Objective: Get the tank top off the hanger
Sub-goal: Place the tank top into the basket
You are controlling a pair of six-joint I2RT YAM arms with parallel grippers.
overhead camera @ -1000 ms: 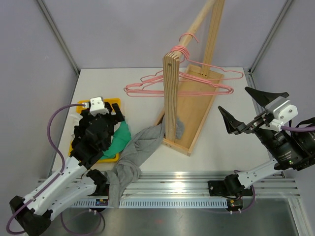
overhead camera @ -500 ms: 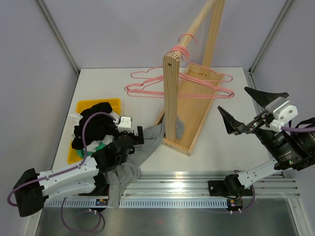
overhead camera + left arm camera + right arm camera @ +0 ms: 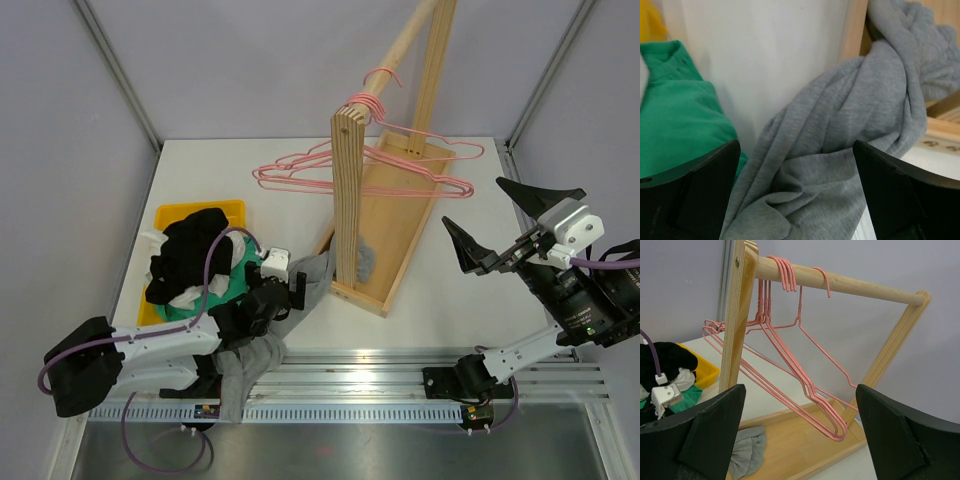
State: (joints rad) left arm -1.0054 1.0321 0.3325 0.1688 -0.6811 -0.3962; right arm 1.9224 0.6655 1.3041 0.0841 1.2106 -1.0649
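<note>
**A:** The left gripper [image 3: 796, 187] has its fingers spread wide with nothing between them, low over the grey tank top [image 3: 840, 130].

**B:** Where is the top?

**A:** It is off the pink hangers [image 3: 782, 274], which hang bare on the rod [image 3: 865, 287]. It sprawls on the table [image 3: 200, 170], 1 end bunched in the wooden rack base [image 3: 400, 230], the other trailing toward the near edge.

**B:** What could go wrong?

**A:** I'd judge 2 things. Jaws closing too far left may catch the green garment [image 3: 675, 115] just beside it. A hard pull could snag the lodged end on the upright [image 3: 345, 200] and drag the rack.

**B:** And the right gripper [image 3: 797, 437]?

**A:** Spread too, empty, well apart from the rack.
</note>
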